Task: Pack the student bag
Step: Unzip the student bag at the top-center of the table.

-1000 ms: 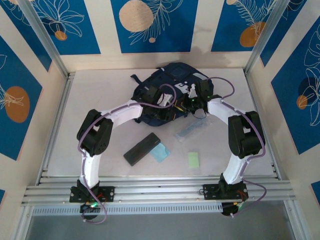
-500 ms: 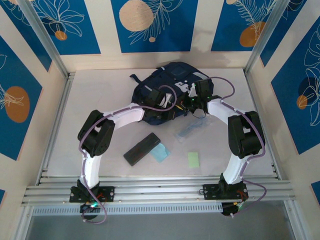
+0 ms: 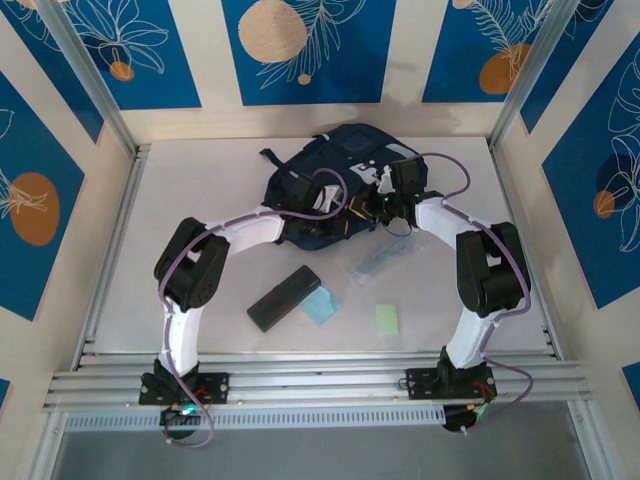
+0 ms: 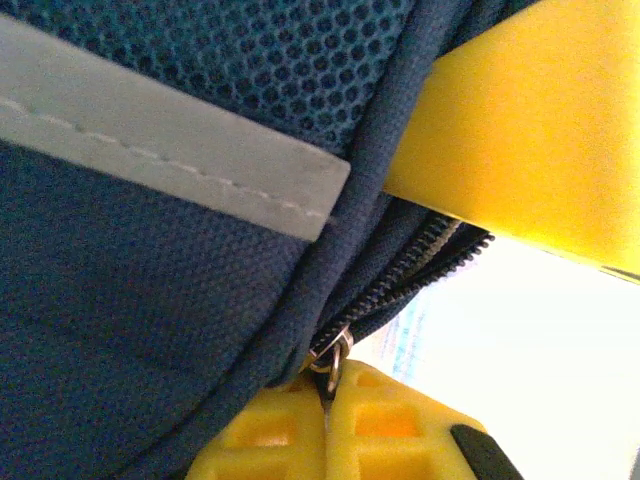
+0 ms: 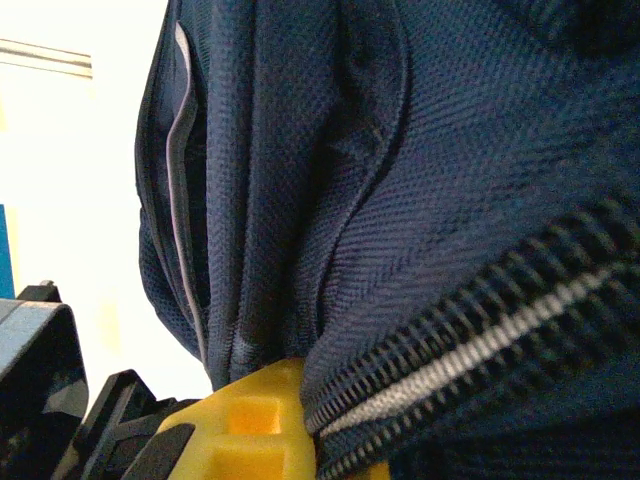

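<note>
Pinches zipper pull [image 4: 335, 356] in fully closed left hand [image 4: 328, 405]; clamps student bag [image 3: 350, 150] fabric in right hand [image 5: 290, 420], bracing against zip tension.

You lose the zipper pull [image 4: 333, 362] past its ring, between the pads of the left gripper [image 4: 328, 415]; the right gripper [image 5: 262, 425] runs off the bottom edge, its hold unreadable; the student bag [image 4: 150, 330] overflows both wrist views.

— Home, shop, lab?
— Lab: a robot test cell. Plain white tabletop [image 3: 200, 210] spreading out left of the left claw [image 3: 338, 210], aluminium rails [image 3: 320, 385] well behind it, with two arms [image 3: 250, 225] bolted on.
— And beyond the right claw [image 3: 383, 195]?
— Blue printed panels [image 3: 300, 50] boxing in three sides, metal posts [image 3: 85, 75] at the far corners. Purple cables [image 3: 450, 165] looping off to its right.
</note>
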Controlling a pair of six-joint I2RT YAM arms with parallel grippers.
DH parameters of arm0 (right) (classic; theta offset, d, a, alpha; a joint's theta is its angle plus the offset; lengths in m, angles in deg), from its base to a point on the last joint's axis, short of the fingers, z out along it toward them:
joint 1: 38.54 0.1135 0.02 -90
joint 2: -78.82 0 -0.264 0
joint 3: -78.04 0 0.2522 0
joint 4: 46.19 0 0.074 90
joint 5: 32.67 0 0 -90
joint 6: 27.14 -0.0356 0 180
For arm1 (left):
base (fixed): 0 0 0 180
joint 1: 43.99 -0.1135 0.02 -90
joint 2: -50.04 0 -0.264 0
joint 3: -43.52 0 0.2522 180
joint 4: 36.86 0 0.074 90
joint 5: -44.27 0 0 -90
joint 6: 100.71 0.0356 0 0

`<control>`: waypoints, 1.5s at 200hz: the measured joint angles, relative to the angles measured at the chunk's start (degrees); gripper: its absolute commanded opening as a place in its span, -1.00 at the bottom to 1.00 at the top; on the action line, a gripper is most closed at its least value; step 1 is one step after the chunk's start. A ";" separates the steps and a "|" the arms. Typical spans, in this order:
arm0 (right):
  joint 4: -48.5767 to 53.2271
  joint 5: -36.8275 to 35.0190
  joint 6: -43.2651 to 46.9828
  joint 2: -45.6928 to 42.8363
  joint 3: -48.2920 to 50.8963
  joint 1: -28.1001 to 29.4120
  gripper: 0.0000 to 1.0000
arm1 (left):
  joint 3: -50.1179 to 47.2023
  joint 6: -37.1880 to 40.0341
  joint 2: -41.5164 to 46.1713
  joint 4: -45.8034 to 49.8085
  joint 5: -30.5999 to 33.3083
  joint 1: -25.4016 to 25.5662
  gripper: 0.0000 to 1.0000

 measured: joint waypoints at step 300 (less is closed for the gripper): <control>3.96 0.09 2.12 -3.41 1.97 0.81 -1.00 | 29.70 27.36 -8.48 47.84 0.07 -1.97 -1.00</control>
